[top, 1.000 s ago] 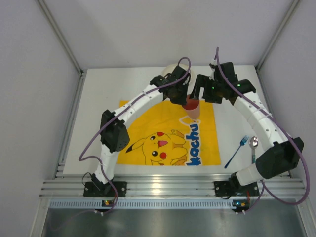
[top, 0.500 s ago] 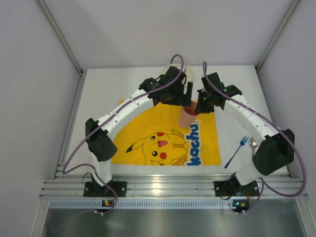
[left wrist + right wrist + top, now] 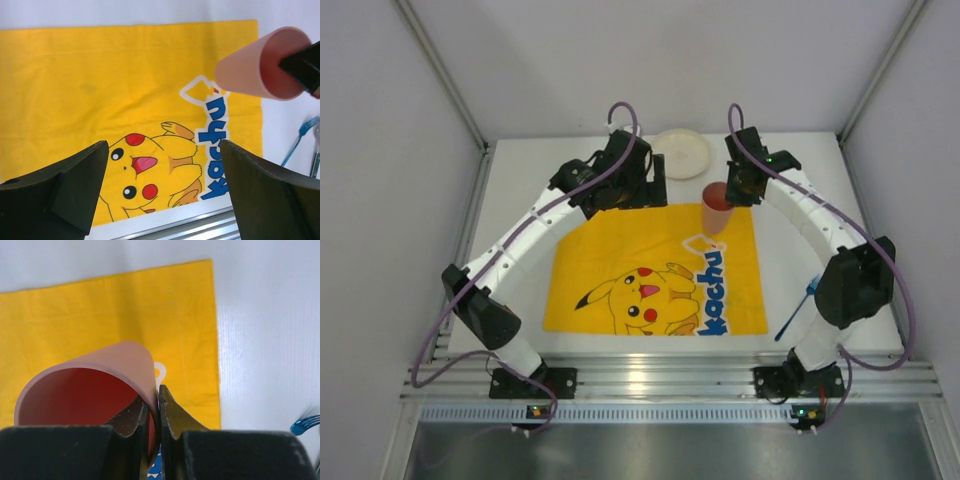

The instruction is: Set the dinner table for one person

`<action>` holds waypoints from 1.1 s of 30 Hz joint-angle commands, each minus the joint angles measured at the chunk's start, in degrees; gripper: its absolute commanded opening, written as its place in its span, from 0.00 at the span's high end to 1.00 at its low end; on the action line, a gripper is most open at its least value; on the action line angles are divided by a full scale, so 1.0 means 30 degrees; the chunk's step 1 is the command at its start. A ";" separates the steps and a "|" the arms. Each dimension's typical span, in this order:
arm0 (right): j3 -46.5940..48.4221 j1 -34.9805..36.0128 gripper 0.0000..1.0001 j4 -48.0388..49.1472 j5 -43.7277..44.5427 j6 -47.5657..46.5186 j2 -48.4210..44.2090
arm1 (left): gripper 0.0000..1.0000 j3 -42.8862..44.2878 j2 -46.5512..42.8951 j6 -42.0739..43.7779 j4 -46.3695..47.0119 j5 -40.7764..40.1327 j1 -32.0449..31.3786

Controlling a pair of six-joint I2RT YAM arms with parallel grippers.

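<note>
Since half a second ago the left arm (image 3: 535, 225) has swung off toward 10 o'clock, uncovering the cream plate (image 3: 680, 153). The right arm (image 3: 820, 215) has carried the pink cup (image 3: 716, 205) a little farther away.

The left jaws are spread wide and empty, their fingers (image 3: 70, 190) framing the yellow placemat (image 3: 620, 250) from above. The right jaws pinch the cup's rim, with one finger (image 3: 172, 415) outside the wall and the other inside. The cup sits at the placemat's far right corner, at about 1 o'clock. Its mouth faces up, and I cannot tell whether its base touches the cloth.

The white desk (image 3: 520, 165) fills the floor of the enclosure. Its edges are square to the top view, and its longer side appears to run from 9 to 3 o'clock. Grey walls (image 3: 380, 200) meet it at 9, 12 and 3 o'clock, and an aluminium rail (image 3: 650, 380) bounds it at 6.

The placemat takes the middle. Bare desk shows as a strip at 9 o'clock and a broader strip at 3 o'clock, where a blue fork (image 3: 798, 308) lies slanted. The plate rests on the far strip at 12 o'clock, near the cup and apart from it.
</note>
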 commanded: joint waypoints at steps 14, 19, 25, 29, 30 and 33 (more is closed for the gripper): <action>-0.2472 -0.1004 0.93 0.3736 0.0585 -0.0045 0.1890 | 0.02 -0.2137 -0.2680 0.1140 0.2207 0.1056 0.4151; -0.3178 -0.0975 0.39 0.3943 0.0583 -0.0015 0.0309 | 0.02 0.1370 0.0832 0.1729 0.2706 0.2637 0.5499; -0.1628 -0.1004 0.25 0.2365 0.0993 -0.0191 -0.2210 | 0.02 0.3843 0.5550 0.1174 0.5418 0.5294 0.6905; -0.1447 -0.0975 0.24 0.1162 0.1081 -0.0074 -0.4932 | 0.02 0.5244 0.8828 0.0588 0.7393 0.7236 0.7114; -0.1653 -0.1004 0.24 0.0551 0.1082 -0.0103 -0.6186 | 0.02 0.5888 1.0518 0.0471 0.7423 0.7413 0.7114; -0.3169 -0.0975 0.24 -0.0709 0.1461 -0.0045 -0.8967 | 0.02 0.8467 1.3568 -0.0114 0.7539 0.7589 0.7114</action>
